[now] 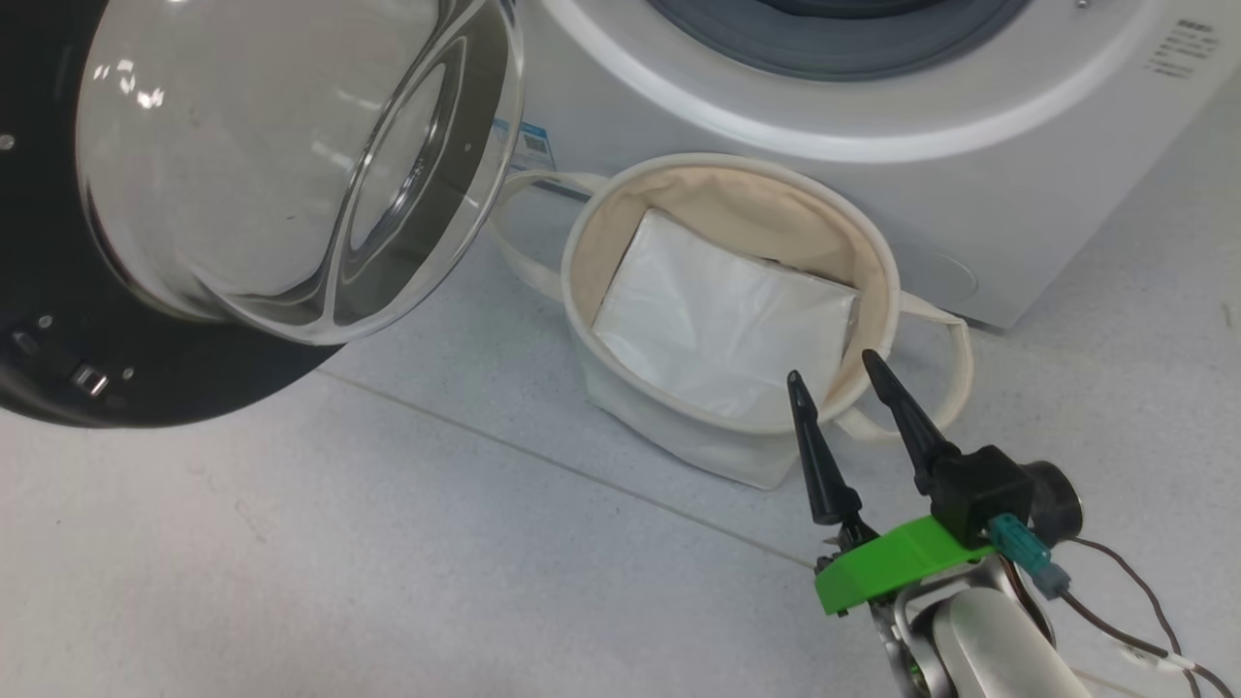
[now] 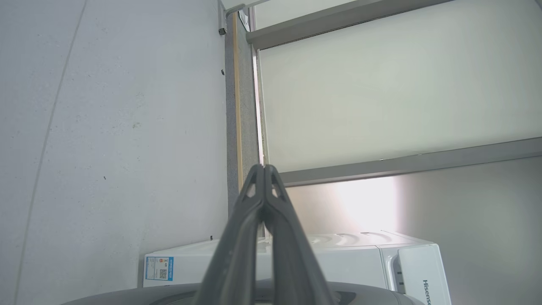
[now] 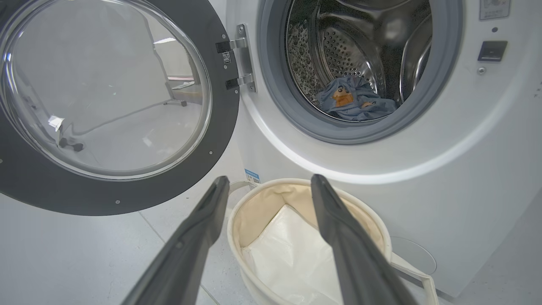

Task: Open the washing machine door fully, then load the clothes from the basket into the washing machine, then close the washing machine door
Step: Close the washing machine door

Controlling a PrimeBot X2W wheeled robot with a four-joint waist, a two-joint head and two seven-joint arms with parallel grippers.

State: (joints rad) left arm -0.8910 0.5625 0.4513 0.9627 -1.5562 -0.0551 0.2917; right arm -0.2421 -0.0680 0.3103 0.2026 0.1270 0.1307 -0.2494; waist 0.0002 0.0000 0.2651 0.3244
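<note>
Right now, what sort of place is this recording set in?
Probably a laundry corner, perhaps a test room: a white front-loading washing machine with its door open, and a cream canvas basket standing before it on a pale tiled floor.

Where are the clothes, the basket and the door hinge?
clothes (image 3: 351, 101), right wrist view: middle of the blue bundle.
basket (image 1: 717, 194), head view: bare far inner wall.
door hinge (image 3: 247, 59), right wrist view: metal plate.

Washing machine (image 3: 444, 203) white, seal grey; door (image 3: 106, 106) rim glossy black; basket (image 1: 620, 388) cream; clothes (image 3: 353, 101) light blue, orange-brown print
</note>
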